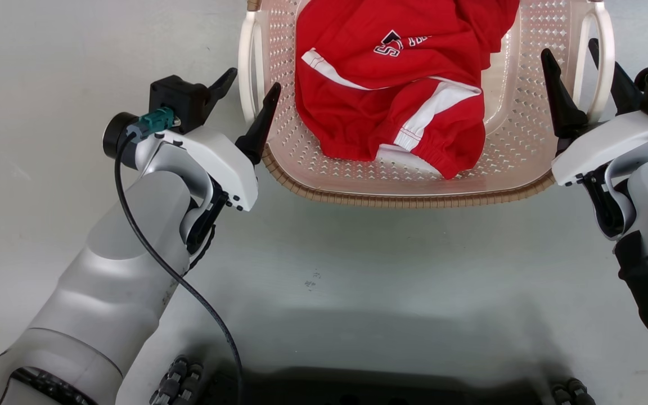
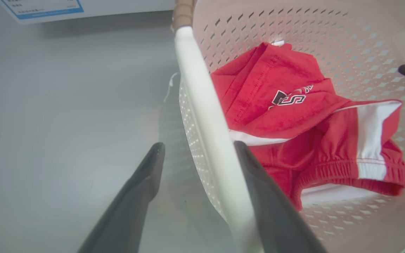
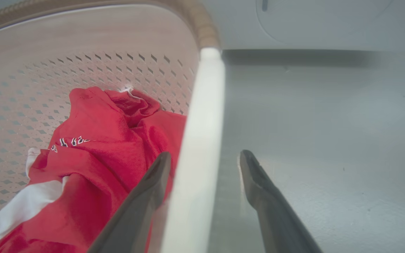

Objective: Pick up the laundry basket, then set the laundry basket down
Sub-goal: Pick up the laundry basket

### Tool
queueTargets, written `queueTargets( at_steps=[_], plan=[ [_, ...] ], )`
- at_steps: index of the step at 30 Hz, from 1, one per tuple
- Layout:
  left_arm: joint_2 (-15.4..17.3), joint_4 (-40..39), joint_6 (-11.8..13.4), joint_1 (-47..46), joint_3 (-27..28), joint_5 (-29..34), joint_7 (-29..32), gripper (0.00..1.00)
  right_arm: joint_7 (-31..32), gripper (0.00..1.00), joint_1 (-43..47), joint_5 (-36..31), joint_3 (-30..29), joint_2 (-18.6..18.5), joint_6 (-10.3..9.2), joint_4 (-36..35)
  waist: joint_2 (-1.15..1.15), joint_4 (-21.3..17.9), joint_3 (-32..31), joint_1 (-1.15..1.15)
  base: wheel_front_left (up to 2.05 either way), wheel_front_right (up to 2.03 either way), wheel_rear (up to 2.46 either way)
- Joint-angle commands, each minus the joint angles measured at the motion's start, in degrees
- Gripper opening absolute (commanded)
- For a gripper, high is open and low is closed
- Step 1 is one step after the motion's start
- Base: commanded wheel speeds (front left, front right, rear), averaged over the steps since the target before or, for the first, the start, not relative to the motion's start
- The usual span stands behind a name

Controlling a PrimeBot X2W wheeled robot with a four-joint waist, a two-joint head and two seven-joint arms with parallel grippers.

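Note:
The laundry basket (image 1: 403, 198), pale pink with a brown woven rim, sits on the grey floor at the top of the head view. A red garment with white stripes (image 1: 391, 84) lies in it. My left gripper (image 1: 253, 80) is open, and the basket's white left handle (image 1: 248, 62) runs between its fingers. In the left wrist view this handle (image 2: 202, 105) passes through the left gripper (image 2: 199, 144) without being clamped. My right gripper (image 1: 568, 49) is open astride the right handle (image 1: 583, 67). The right wrist view shows that handle (image 3: 206, 105) between the open right gripper (image 3: 206, 154).
Grey floor (image 1: 324, 270) spreads in front of the basket toward my base. A white appliance front (image 3: 311, 21) stands beyond the basket's right side. A white box-like body with a blue-printed label stands beyond the left side.

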Motion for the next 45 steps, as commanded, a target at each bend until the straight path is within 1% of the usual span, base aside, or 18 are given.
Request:
queueTargets(
  at_steps=[1, 13, 14, 15, 17, 29, 45],
  plan=[
    [2.48, -0.19, -0.32, 0.01, 0.71, -0.38, -0.51, 1.0, 0.22, 1.0, 1.68, 0.54, 1.76, 1.61, -0.24, 0.44, 0.0, 0.0, 0.06, 0.0, 0.0, 0.0, 0.0],
    [2.83, -0.1, -0.32, -0.78, -0.71, -1.8, -0.51, 1.0, 0.22, 1.0, 1.16, 2.0, 3.84, 1.61, -0.24, 0.25, 0.0, -0.9, 0.33, 0.0, 0.0, 0.0, 0.0],
    [2.88, -0.33, -0.32, -0.78, -0.86, -1.92, -0.51, 0.58, 0.22, 1.0, 1.16, 2.08, 4.14, 1.61, -0.24, 0.26, 0.0, -0.96, 0.34, 0.0, 0.0, 0.0, 0.0],
    [2.87, -0.31, -0.32, -0.64, -1.19, -2.2, -0.51, 0.0, 0.22, 0.0, 1.17, 2.29, 4.5, 1.61, -0.24, 0.3, 0.0, -1.01, 0.32, 0.0, 0.0, 0.0, 0.0],
    [3.0, -0.32, -0.32, -0.74, -2.22, -2.47, -0.51, 0.0, 0.22, 0.0, 1.06, 2.65, 5.43, 1.61, -0.24, 0.66, 0.0, -1.04, 0.29, 0.0, 0.0, 0.0, 0.0],
    [3.5, 0.57, -0.32, -0.43, -3.2, -4.44, -0.51, 0.0, 0.22, 0.0, 1.03, 3.86, 7.56, 1.61, -0.24, 1.73, 0.0, -1.44, -0.79, 0.0, 0.0, 0.0, 0.0],
    [4.26, 3.06, -0.32, 0.91, -4.35, -7.0, -0.51, 0.0, 0.22, 0.0, -0.65, 6.04, 10.59, 1.61, -0.24, 5.98, 0.0, -2.66, -3.55, 0.0, 0.0, 0.0, 0.0]
  ],
)
